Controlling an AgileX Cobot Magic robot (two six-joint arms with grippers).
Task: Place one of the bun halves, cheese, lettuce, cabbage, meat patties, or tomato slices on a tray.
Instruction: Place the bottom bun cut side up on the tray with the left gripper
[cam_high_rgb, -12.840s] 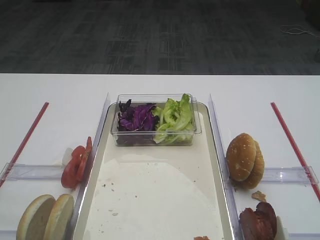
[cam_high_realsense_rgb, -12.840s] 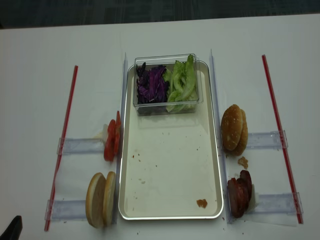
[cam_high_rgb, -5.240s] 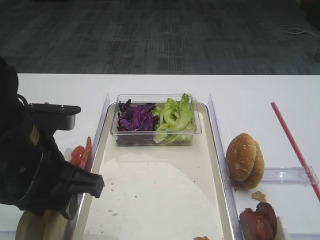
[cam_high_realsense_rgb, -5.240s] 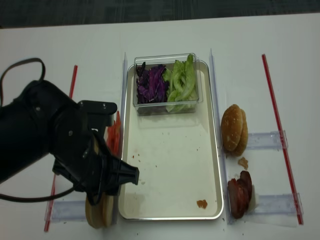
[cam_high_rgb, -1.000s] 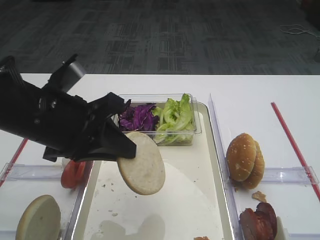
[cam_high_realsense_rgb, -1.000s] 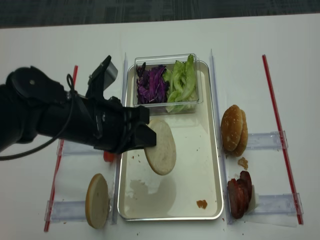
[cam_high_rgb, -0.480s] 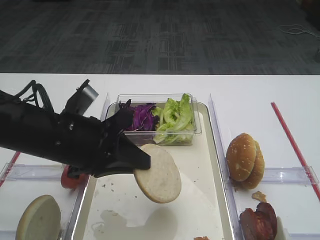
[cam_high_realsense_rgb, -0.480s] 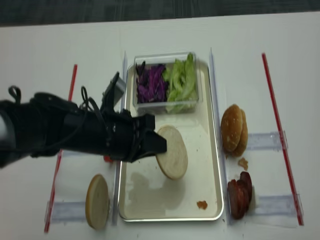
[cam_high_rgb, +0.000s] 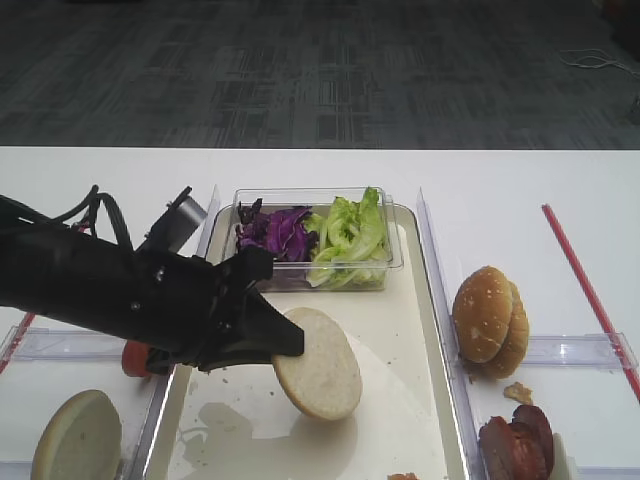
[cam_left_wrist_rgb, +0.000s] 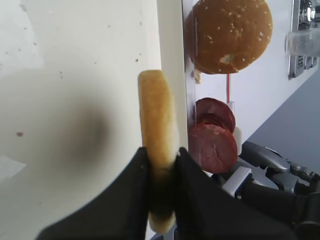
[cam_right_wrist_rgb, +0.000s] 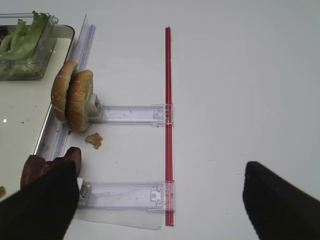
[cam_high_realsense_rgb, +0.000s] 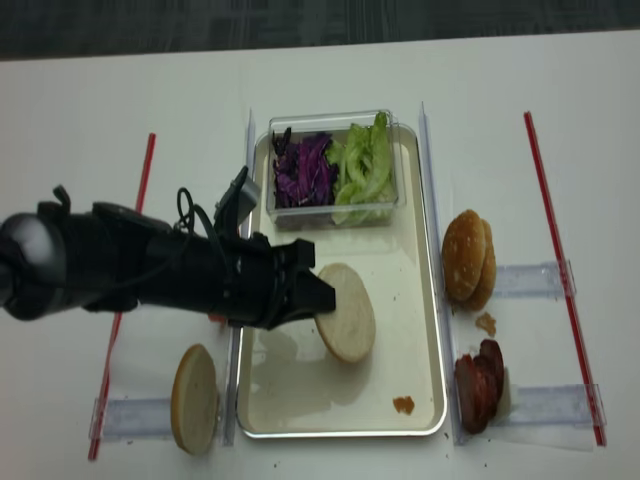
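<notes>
My left gripper (cam_high_rgb: 284, 346) (cam_high_realsense_rgb: 318, 300) (cam_left_wrist_rgb: 161, 167) is shut on the rim of a pale bun half (cam_high_rgb: 318, 363) (cam_high_realsense_rgb: 347, 326) (cam_left_wrist_rgb: 156, 110). It holds the bun tilted on edge, low over the middle of the off-white tray (cam_high_rgb: 395, 310) (cam_high_realsense_rgb: 400, 300) (cam_left_wrist_rgb: 60, 75). A second bun half (cam_high_rgb: 75, 440) (cam_high_realsense_rgb: 195, 400) stands left of the tray. Lettuce (cam_high_rgb: 350, 230) and cabbage (cam_high_rgb: 275, 232) fill a clear box at the tray's far end. Meat patties (cam_high_rgb: 520, 440) (cam_right_wrist_rgb: 45, 165) (cam_left_wrist_rgb: 212, 140) stand to the right. Tomato slices (cam_high_rgb: 135, 357) peek from under the arm. Cheese is out of view. My right gripper (cam_right_wrist_rgb: 160, 200) is open over bare table.
Golden speckled buns (cam_high_rgb: 490, 320) (cam_right_wrist_rgb: 72, 100) (cam_high_realsense_rgb: 468, 258) lean in a clear rail right of the tray. A red strip (cam_high_rgb: 590, 290) (cam_right_wrist_rgb: 168, 125) runs along the right, another (cam_high_realsense_rgb: 135, 200) along the left. The left arm lies across the tray's left rim.
The left gripper has carried the bun half right, from left of the tray to low over its middle. The right gripper has not moved.
</notes>
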